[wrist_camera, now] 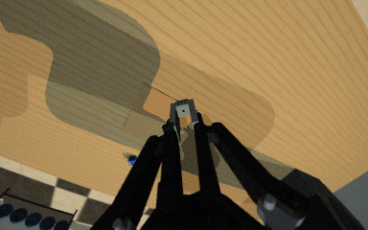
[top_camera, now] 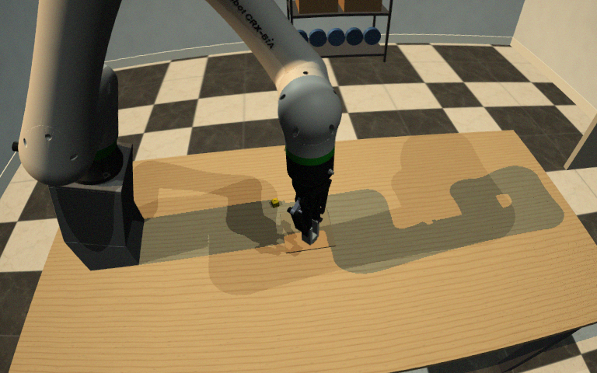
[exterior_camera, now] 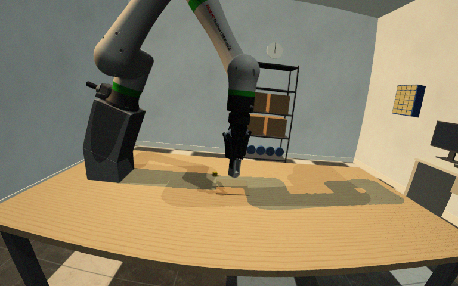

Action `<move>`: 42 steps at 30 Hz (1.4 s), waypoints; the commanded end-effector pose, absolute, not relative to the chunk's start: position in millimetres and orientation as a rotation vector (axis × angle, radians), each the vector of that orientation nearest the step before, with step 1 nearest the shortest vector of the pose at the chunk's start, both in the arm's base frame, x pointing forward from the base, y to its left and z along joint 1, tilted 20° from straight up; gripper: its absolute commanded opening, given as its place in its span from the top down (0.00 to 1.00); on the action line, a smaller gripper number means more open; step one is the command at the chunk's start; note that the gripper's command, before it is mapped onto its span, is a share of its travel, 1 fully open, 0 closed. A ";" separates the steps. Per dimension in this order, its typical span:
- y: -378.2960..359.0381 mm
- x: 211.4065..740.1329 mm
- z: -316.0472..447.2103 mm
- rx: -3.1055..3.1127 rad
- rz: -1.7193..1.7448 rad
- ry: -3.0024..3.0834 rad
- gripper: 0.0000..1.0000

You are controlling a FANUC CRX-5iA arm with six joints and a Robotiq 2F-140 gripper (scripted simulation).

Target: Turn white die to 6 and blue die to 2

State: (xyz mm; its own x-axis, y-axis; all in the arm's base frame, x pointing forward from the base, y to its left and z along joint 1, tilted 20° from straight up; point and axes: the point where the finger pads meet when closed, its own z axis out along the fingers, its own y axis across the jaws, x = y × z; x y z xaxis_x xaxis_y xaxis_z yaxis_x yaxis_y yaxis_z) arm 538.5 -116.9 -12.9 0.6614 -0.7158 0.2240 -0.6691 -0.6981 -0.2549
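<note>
My gripper (top_camera: 310, 238) (exterior_camera: 235, 173) (wrist_camera: 183, 108) points down, shut on the white die (wrist_camera: 183, 110), above the table. In the wrist view the die's larger visible face has one dark pip; a narrow side face has several. The thin, wood-coloured mat (top_camera: 322, 237) (exterior_camera: 232, 190) (wrist_camera: 155, 103) lies below, with a dark line at its front edge. The blue die (wrist_camera: 132, 160) shows in the wrist view apart from the gripper; it is hidden in the top and exterior views. The yellow die (top_camera: 274, 202) (exterior_camera: 214, 173) sits near the mat's back left corner. Its pips are too small to read.
The robot's dark pedestal (top_camera: 94, 220) (exterior_camera: 108, 151) stands at the left of the wooden table (top_camera: 263, 325) (exterior_camera: 216, 232). Large arm shadows cross the table and mat. A shelf rack (top_camera: 387, 26) (exterior_camera: 291, 118) stands behind the table.
</note>
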 end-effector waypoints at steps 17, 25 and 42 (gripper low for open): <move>-125.1 541.7 -14.9 -2.340 -0.392 1.708 0.91; -129.6 543.4 -16.1 -2.078 -0.344 1.979 0.91; -139.8 547.0 -18.8 -1.410 -0.223 2.446 0.91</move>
State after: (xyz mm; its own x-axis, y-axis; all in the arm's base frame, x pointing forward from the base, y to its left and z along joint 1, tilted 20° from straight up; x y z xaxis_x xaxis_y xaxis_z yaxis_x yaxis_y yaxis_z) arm 546.6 -136.8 -18.2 -0.3476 -0.9228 -0.1660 -0.8725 0.3832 -0.3032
